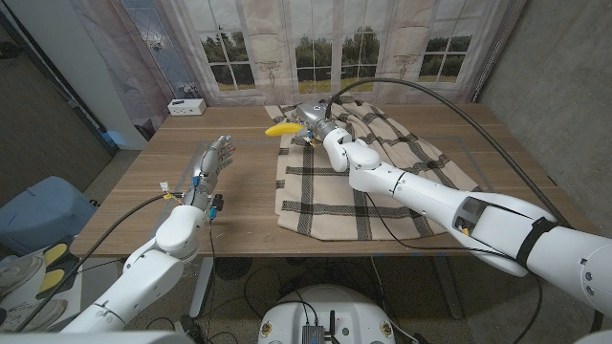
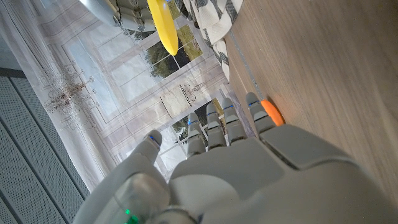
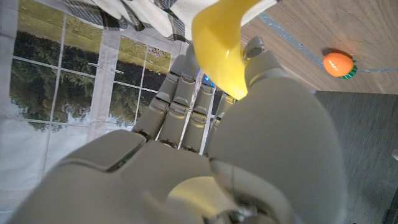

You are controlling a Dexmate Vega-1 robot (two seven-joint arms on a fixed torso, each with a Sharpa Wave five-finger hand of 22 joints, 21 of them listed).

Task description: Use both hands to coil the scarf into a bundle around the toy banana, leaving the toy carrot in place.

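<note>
The cream and black plaid scarf (image 1: 368,177) lies spread over the right half of the table. At its far left corner my right hand (image 1: 312,118) holds the yellow toy banana (image 1: 280,128) above the table; the right wrist view shows the banana (image 3: 222,43) pinched between thumb and fingers, beside the scarf's edge (image 3: 143,12). My left hand (image 1: 212,159) hovers left of the scarf with fingers stretched out and nothing in it. The orange toy carrot (image 2: 272,112) lies on the wood just past its fingertips (image 2: 225,118), and the carrot (image 3: 337,64) also shows in the right wrist view.
A small white box (image 1: 186,107) stands at the table's far left corner. Bare wood (image 1: 239,205) stretches between my left hand and the scarf. Curtains and a window backdrop (image 1: 316,48) hang behind the table. A black cable (image 1: 449,96) arcs over the scarf.
</note>
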